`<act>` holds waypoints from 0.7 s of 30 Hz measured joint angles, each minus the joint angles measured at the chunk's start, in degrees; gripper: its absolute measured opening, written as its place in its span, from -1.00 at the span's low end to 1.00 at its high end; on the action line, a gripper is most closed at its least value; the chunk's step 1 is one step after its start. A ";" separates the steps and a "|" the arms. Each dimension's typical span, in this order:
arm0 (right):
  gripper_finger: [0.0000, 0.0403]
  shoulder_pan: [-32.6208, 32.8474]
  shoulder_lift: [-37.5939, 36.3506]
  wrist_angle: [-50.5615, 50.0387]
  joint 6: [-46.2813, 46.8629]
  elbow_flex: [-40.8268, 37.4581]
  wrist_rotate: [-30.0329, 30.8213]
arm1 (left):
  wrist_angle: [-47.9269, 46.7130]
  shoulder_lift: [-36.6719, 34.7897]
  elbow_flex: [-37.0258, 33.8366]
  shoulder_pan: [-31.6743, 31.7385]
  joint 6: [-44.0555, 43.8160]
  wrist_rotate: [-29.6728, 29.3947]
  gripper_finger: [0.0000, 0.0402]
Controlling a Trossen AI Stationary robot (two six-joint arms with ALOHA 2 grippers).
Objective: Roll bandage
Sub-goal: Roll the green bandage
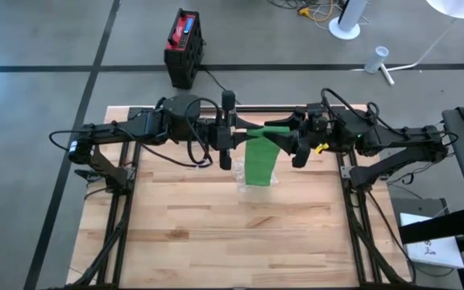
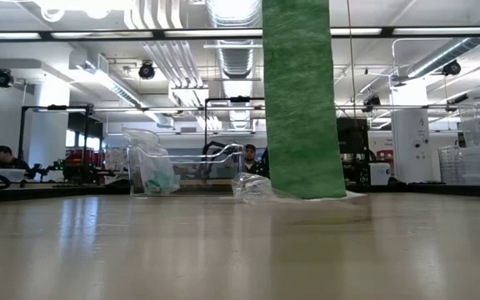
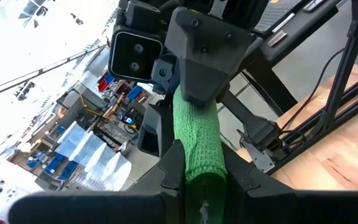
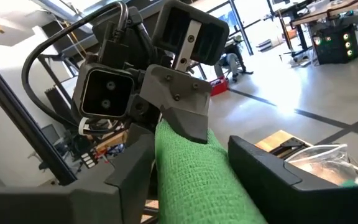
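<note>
Wooden table point(image 1: 216, 234) is sitting under us. We're holding the green bandage point(image 1: 261, 159) up at its 12 o'clock end, long axis vertical, tail touching wood. Left gripper point(image 1: 225, 138) is clenching it; right gripper point(image 1: 290, 143) is straddling it, grip unclear. Low view alone is showing the crumpled wrapper point(image 2: 251, 188) beside it.

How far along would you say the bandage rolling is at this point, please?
Early. Done: the green bandage is lifted off the table, its clear wrapper lying below. In hand: the left gripper is shut on one end while the right gripper straddles it. Left: nearly everything, since a long strip hangs unrolled to the tabletop.
</note>
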 joint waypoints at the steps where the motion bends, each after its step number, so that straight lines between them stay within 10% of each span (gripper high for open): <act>1: 0.02 0.00 0.00 -0.03 0.00 0.00 -0.03 | 0.00 0.00 0.00 0.00 0.13 -0.08 -0.80; 11: 0.04 0.02 0.04 -0.31 1.18 0.00 -0.16 | 0.17 -0.04 0.00 0.07 2.59 -0.21 -0.80; 21: -0.59 0.04 0.04 -0.06 -6.39 -0.10 0.31 | 0.42 0.24 0.02 0.07 -2.30 -1.29 -0.56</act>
